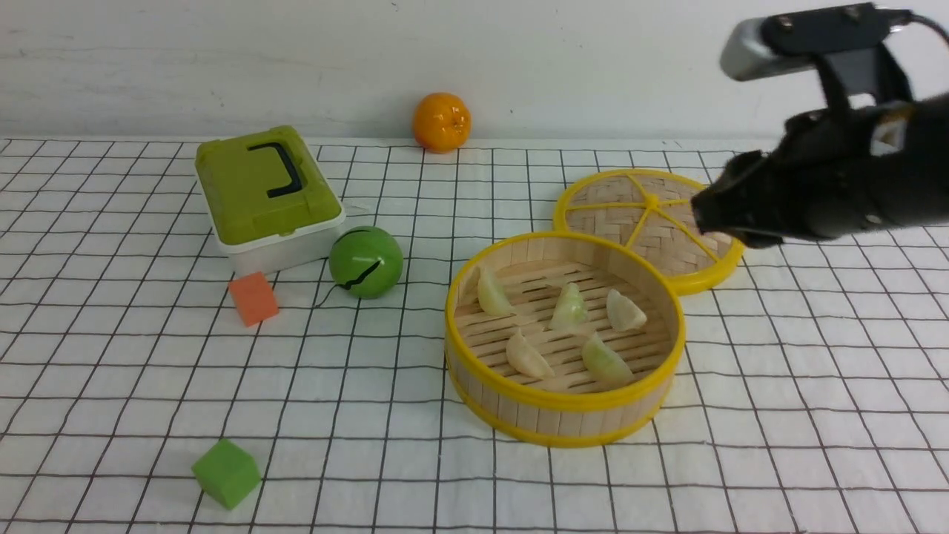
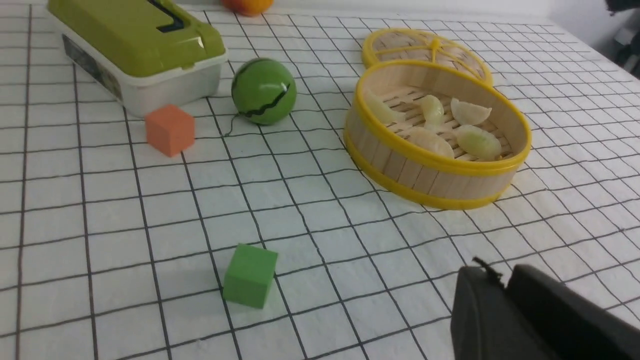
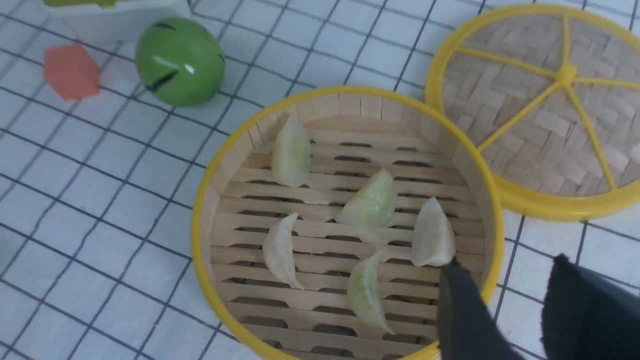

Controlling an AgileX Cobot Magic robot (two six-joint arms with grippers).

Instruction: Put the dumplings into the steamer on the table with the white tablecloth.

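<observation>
Right, all five dumplings are lying on the slatted floor of the steamer, spread apart and none touching another. The steamer sits on the white tablecloth just right of the middle of the front view, and its woven lid lies flat behind it at the upper right, touching its rim. The right gripper hangs at the upper right of the front view, up over the lid's edge, with its jaws parted and nothing between them. The left gripper shows only in its own wrist camera, high over bare cloth and well apart from the steamer, its jaws all but together and empty. Over on the left, a green ball sits beside a green-lidded box, an orange cube lies near them, a green cube sits at the lower left, and an orange rests at the back by the wall.
</observation>
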